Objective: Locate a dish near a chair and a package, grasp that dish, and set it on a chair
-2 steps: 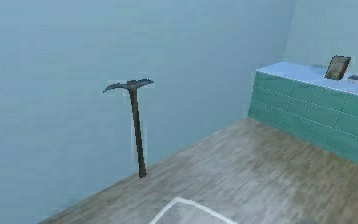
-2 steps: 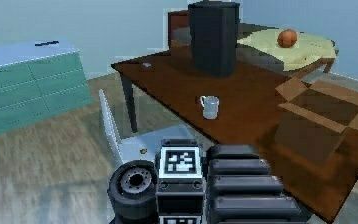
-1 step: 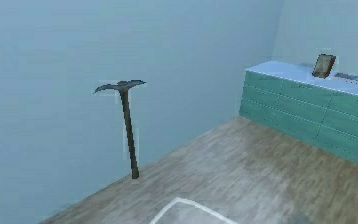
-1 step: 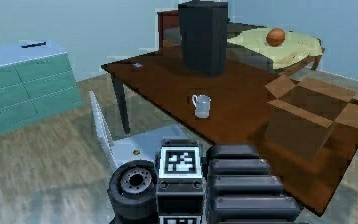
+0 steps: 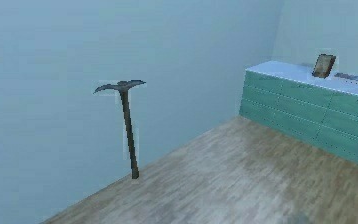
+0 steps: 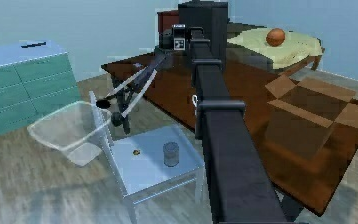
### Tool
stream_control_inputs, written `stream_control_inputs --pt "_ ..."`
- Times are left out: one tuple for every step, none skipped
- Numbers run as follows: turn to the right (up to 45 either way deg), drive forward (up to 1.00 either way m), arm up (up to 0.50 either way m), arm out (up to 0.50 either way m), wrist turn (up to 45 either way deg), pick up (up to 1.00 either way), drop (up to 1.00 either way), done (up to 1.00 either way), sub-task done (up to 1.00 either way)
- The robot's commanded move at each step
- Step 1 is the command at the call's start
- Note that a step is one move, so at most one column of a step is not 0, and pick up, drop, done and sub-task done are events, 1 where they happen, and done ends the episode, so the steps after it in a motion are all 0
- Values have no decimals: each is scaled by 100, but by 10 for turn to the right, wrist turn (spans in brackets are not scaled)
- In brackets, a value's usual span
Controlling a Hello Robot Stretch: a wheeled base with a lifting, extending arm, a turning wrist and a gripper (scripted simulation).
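Observation:
A clear glass dish (image 6: 69, 132) hangs at the far end of my gripper (image 6: 113, 108), above the wooden floor and clear of every surface, so the gripper holds it. The dish is just left of a pale chair (image 6: 152, 172), beside its backrest. On the chair's seat stand a small grey cup (image 6: 172, 152) and a tiny dark speck (image 6: 137, 152). The dark arm (image 6: 222, 140) rises from the bottom edge over the chair's right side. An open cardboard package (image 6: 309, 115) stands to the right of the arm.
A teal dresser (image 6: 22, 85) stands at the arm side view's left and another stretch of dresser (image 5: 312, 105) at the forward view's right, bearing a picture frame (image 5: 325, 66). A pickaxe (image 5: 127, 125) leans on the wall. A bed (image 6: 277, 50) with an orange ball (image 6: 276, 37) lies beyond a dark table (image 6: 177, 95).

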Motion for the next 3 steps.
stream_control_inputs --pt "0 0 0 0 450 0 0 0 0" --pt "0 0 0 0 450 0 0 0 0" --pt "0 0 0 0 180 0 0 0 0"
